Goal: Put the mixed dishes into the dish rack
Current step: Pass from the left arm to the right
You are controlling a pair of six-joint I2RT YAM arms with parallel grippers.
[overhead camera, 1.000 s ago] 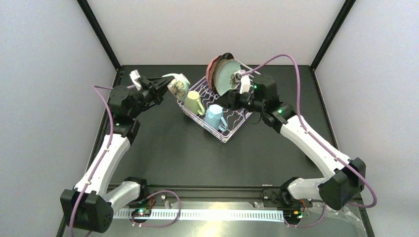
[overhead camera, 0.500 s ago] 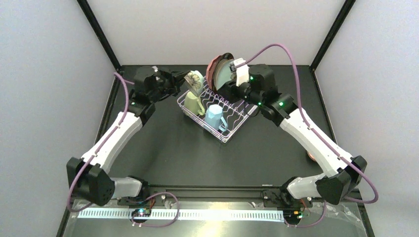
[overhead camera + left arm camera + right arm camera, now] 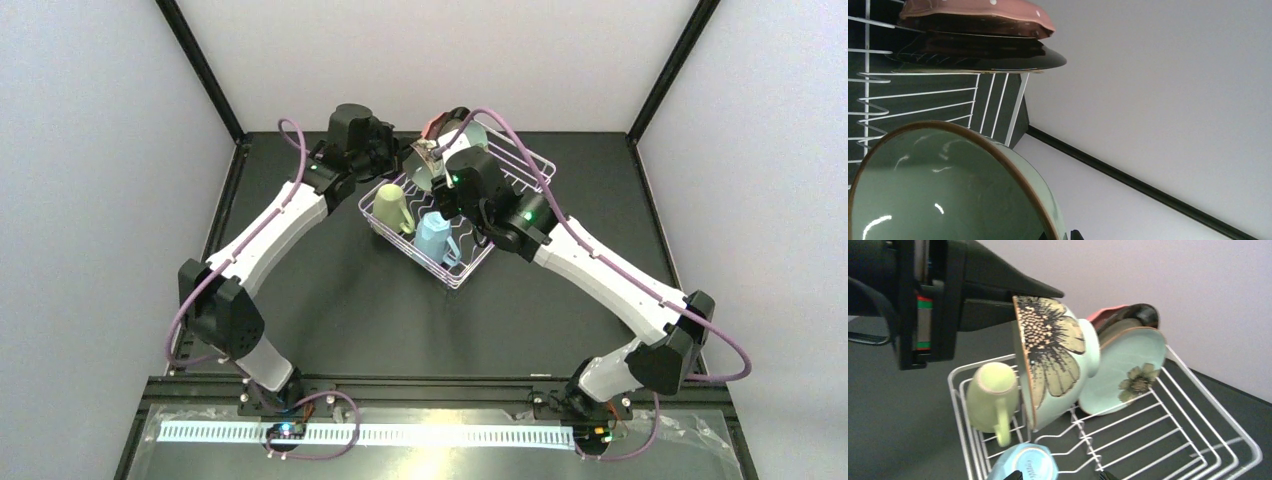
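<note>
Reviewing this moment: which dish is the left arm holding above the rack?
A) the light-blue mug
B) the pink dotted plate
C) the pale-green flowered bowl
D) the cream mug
C: in the right wrist view, the fingers of the left gripper clamp the rim of the pale-green bowl, which is tipped on its side over the dish rack.

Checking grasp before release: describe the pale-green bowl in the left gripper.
The pale-green bowl looks like glazed ceramic, with a brown rim, a dark flower outside and a plain glossy inside. The left gripper pinches its rim, holding it on its side at the dish rack, between the cream mug and the mint flowered plate. Whether it touches any of them is unclear.
</note>
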